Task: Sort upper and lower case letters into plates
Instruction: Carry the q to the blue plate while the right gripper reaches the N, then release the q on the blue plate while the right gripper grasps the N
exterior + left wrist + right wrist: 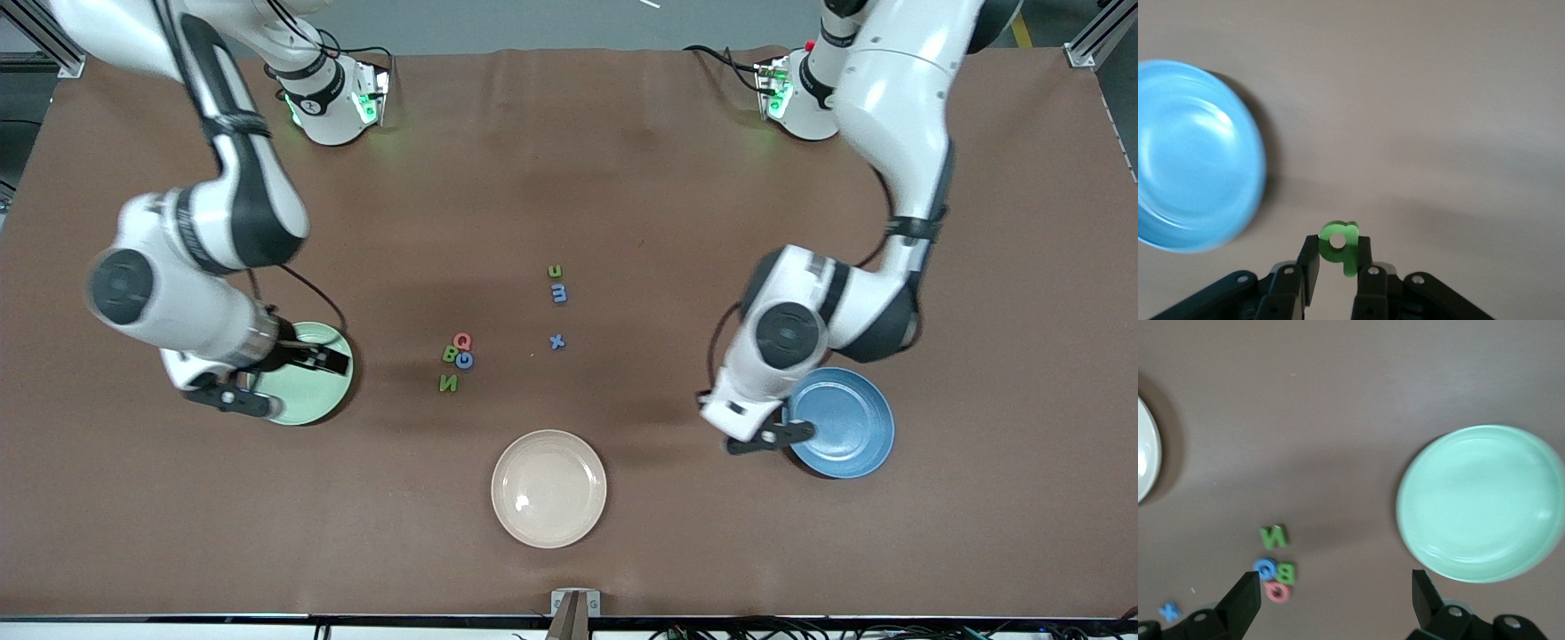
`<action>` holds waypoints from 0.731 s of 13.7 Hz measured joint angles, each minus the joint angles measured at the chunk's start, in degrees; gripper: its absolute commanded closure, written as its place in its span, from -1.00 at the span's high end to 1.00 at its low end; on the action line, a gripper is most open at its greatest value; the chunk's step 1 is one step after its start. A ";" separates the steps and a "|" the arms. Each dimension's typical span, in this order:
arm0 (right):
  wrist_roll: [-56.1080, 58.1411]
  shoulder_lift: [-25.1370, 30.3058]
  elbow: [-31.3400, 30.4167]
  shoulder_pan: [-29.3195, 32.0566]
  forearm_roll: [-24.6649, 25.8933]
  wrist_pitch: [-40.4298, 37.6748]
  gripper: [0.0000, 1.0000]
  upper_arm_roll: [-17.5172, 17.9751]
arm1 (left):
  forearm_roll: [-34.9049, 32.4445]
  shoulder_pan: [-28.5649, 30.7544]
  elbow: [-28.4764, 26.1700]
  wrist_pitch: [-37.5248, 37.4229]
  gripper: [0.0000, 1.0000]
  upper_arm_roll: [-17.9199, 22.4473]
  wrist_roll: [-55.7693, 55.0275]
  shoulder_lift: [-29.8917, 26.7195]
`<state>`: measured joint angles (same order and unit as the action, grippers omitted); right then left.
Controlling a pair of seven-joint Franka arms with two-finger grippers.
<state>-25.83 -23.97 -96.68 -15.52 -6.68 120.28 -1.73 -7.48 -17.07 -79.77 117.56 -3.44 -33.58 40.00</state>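
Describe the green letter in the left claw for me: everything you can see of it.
The green letter is a small lowercase "q" or "g" shape, bright green, flat and foam-like, with a round hole in its bowl and a short tail. The left claw is shut on it, pinching its sides and holding it up over bare brown table beside the blue plate; nothing else touches it.

Left claw (1337,257) clamped — right claw (1336,590) wide.

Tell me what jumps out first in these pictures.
The left gripper, up beside the blue plate, pinches a small green letter. The right gripper hangs open by the mint green plate. A cluster of coloured letters lies mid-table between them.
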 measured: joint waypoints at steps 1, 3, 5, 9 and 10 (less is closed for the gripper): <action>-1.97 -2.16 0.00 -1.81 0.00 2.98 0.91 0.02 | -0.01 2.64 -0.66 0.09 -0.96 -0.02 3.05 0.13; -3.41 -6.29 -0.03 -4.45 -0.15 7.79 0.88 0.03 | -0.01 7.31 -1.41 0.45 -0.90 -0.06 9.77 0.55; -3.59 -10.23 -0.07 -6.20 -0.77 11.74 0.80 0.01 | -0.01 11.10 -1.69 0.93 -0.64 -0.15 15.73 1.23; -3.68 -15.05 -0.16 -8.28 -0.97 18.15 0.66 -0.01 | -0.01 14.22 -3.88 2.49 0.43 -0.23 19.54 2.66; -3.68 -15.39 -0.15 -8.48 -0.97 18.57 0.62 -0.01 | -0.01 14.45 -4.87 3.22 0.99 -0.23 19.53 2.73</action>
<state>-29.51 -39.36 -96.83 -23.99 -7.65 138.85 -1.75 -7.49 -2.61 -84.64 120.78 -3.67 -14.05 42.73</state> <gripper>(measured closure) 0.141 0.626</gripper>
